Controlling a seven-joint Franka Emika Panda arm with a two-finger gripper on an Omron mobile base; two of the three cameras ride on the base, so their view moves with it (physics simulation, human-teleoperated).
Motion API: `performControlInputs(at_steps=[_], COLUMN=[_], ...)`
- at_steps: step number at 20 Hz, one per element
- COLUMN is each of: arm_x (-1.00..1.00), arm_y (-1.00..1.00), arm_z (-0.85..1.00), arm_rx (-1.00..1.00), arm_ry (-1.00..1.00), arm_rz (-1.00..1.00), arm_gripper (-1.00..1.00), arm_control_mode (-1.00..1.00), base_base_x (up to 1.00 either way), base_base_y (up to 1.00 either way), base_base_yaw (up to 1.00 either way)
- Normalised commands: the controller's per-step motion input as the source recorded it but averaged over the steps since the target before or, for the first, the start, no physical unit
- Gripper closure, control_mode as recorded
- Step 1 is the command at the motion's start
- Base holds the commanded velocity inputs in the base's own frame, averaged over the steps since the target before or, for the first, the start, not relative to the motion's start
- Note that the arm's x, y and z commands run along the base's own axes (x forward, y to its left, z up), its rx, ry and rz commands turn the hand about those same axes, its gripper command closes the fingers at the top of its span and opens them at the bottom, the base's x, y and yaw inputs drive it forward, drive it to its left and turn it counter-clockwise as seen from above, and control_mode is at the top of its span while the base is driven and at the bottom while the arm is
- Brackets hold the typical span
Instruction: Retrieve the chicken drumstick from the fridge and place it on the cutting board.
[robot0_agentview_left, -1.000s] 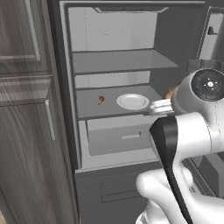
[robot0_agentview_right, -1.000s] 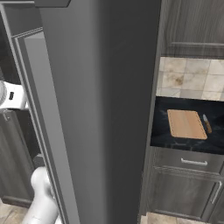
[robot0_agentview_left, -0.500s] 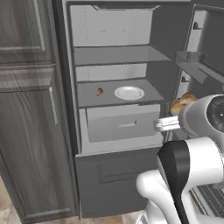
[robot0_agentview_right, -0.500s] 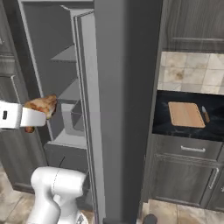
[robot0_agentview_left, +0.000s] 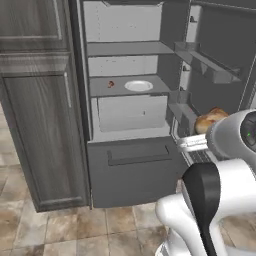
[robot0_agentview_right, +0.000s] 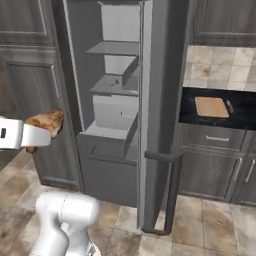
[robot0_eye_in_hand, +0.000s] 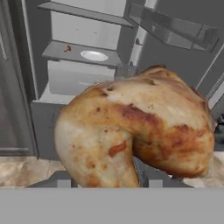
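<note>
kitchen: fridge (robot0_agentview_right: 150, 115) open
gripper (robot0_agentview_right: 37, 134): clamped on chicken drumstick (robot0_eye_in_hand: 135, 131), outside fridge
left: carry to cutting board (robot0_agentview_right: 211, 107)

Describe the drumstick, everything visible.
The drumstick is a bent, golden-brown roasted piece with darker reddish patches and a lumpy browned skin. It sits in the gripper, clamped at its lower end and held off the floor, outside the fridge in front of the open door. Nothing but the gripper touches it.
</note>
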Motion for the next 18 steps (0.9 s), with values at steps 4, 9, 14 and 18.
performControlInputs(at_steps=[4,9,14,18], arm_x=[0.0,0.0,0.0,0.0], arm_y=[0.0,0.0,0.0,0.0], arm_z=[0.0,0.0,0.0,0.0], arm_rx=[0.0,0.0,0.0,0.0], arm_ry=[0.0,0.0,0.0,0.0], arm_rz=[0.0,0.0,0.0,0.0], arm_gripper=[1.0,1.0,1.0,1.0], arm_control_mode=[1.0,1.0,1.0,1.0], base_base_x=[-1.0,-0.93,-0.23,0.46], base_base_y=[0.0,0.0,-0.57,-0.99], base_base_yaw=[-0.23,-0.55,-0.53,-0.29])
